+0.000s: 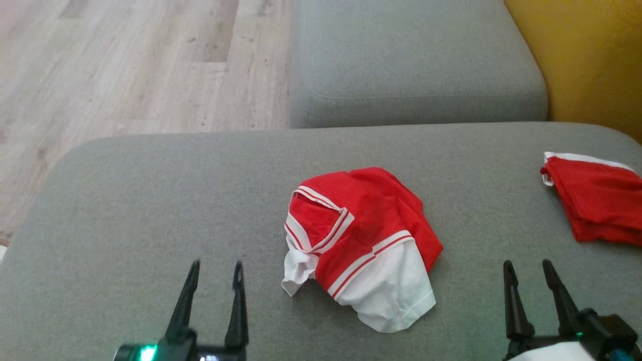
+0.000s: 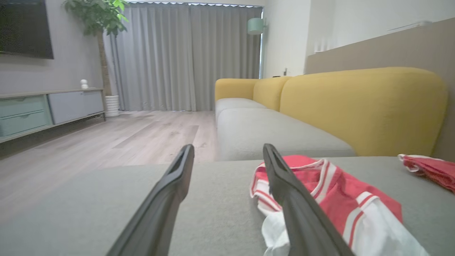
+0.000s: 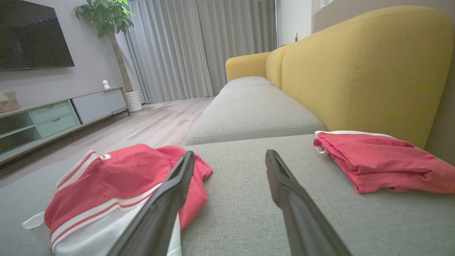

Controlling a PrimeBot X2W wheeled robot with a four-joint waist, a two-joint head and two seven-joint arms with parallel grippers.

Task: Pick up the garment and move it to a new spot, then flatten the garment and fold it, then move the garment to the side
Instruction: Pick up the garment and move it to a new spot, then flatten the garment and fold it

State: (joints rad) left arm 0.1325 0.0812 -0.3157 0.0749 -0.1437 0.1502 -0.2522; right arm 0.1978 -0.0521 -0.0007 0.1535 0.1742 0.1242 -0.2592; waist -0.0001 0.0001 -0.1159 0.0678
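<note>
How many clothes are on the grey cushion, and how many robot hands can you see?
Clothes: 2 (crumpled garment, folded garment)
Robot hands: 2 (left hand, right hand, both open)
Total: 4

left hand (image 1: 216, 263): black tapered fingers (image 1: 184, 306), green base light (image 1: 147, 352) | right hand (image 1: 527, 262): alike, perhaps white forearm (image 1: 551, 352)

On cushion (image 1: 150, 200), garment (image 1: 361, 240) between left hand (image 1: 216, 262) and right hand (image 1: 527, 262); second garment (image 1: 597, 200) rightward.
</note>
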